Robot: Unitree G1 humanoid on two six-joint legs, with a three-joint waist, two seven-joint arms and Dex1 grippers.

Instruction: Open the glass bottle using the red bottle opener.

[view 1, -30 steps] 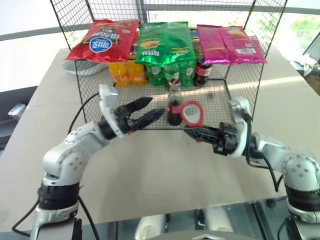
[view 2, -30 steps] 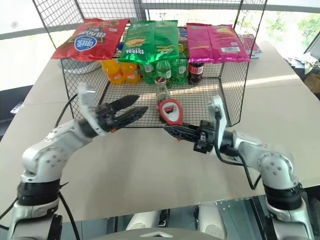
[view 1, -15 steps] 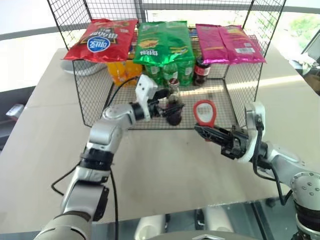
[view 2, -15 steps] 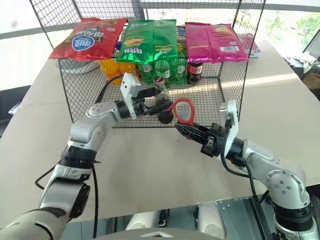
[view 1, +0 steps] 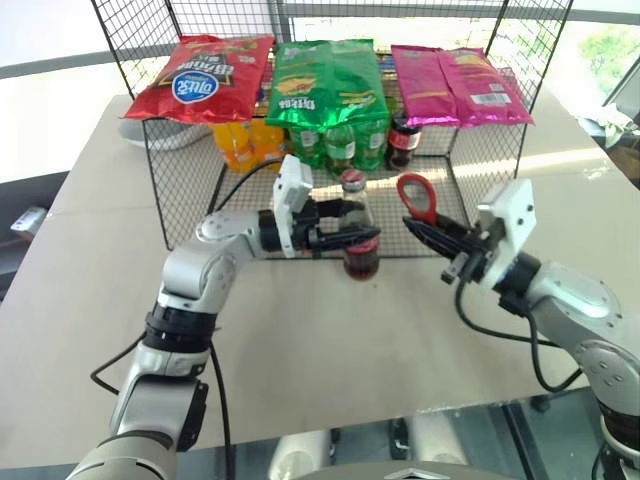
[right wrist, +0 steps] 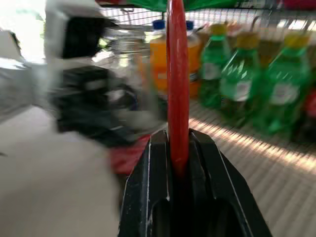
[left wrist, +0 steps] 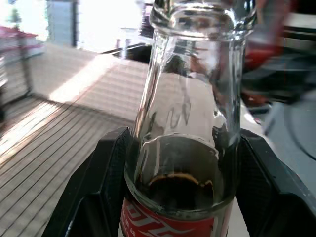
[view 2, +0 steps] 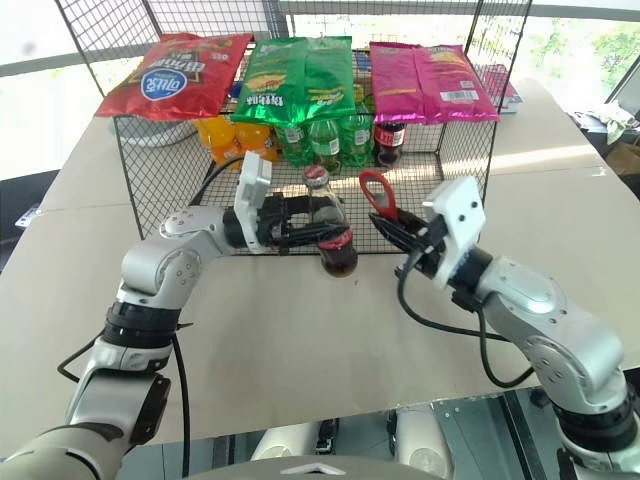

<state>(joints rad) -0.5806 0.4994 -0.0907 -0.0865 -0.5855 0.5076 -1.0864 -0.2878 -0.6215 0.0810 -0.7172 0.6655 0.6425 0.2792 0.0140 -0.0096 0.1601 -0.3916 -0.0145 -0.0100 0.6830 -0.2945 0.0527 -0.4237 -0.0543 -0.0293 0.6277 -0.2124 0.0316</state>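
Both my pincers are now loaded: my left gripper (view 1: pixel 345 233) has closed around the glass bottle (view 1: pixel 358 235) and drawn it off the rack's edge, while my right gripper (view 1: pixel 432 232) clamps the red bottle opener (view 1: pixel 416 196) just beside its capped neck, ready to pry.

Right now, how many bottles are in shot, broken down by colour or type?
Orange soda bottles: 2
Green soda bottles: 3
Dark plastic soda bottle: 1
Glass cola bottle: 1
Total: 7
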